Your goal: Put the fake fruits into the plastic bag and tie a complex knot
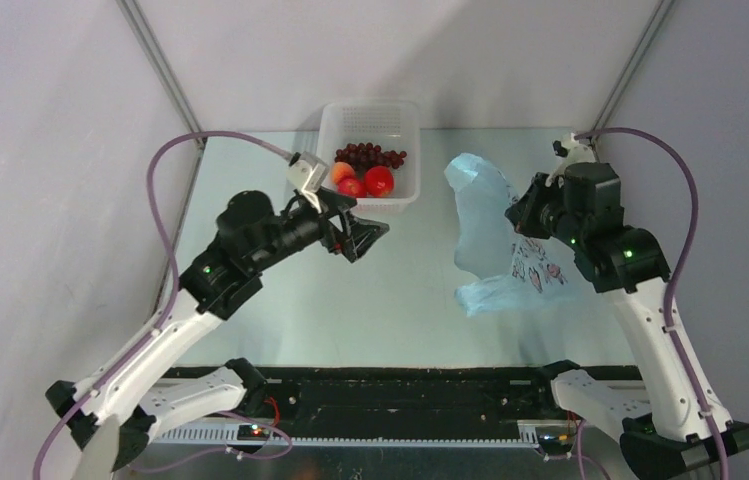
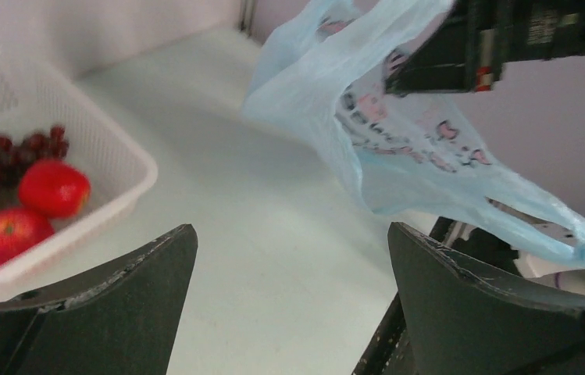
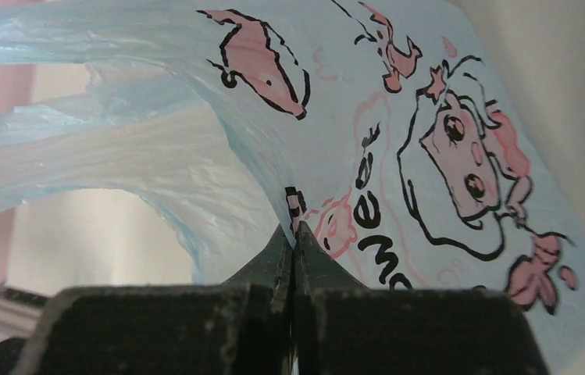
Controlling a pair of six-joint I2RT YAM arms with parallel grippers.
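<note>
While the right gripper point(image 3: 295, 234) is pinched fully closed on a fold of the plastic bag point(image 1: 485, 215), the left gripper point(image 1: 368, 235) hangs empty with its jaws spread as wide as they go.

The bag is on the right side of the surface point(image 1: 350, 310), lifted by the right gripper and draped over it. The right wrist view shows the fingertips meeting on the thin blue film just beside a printed pink-and-black cartoon figure. One end of the bag rises toward the far side. The other end droops toward the near edge, where its handles point(image 2: 570, 234) trail out. That lower end may be resting on the surface, though the top view does not settle it.

All the fake fruits point(image 1: 365, 170) lie in the white perforated basket point(image 1: 330, 130) at the far edge, apart from the bag. The dark-red grapes point(image 1: 370, 155) sit toward the back. The two glossy red round fruits point(image 1: 380, 180) and the orange-peach one point(image 1: 341, 171) are clustered on the near side.

The left gripper hovers just on the near side of the basket's front wall, touching neither basket nor fruit. In its wrist view the basket is at the left and the bag at the right, with bare surface between its two fingers point(image 2: 140, 273).
</note>
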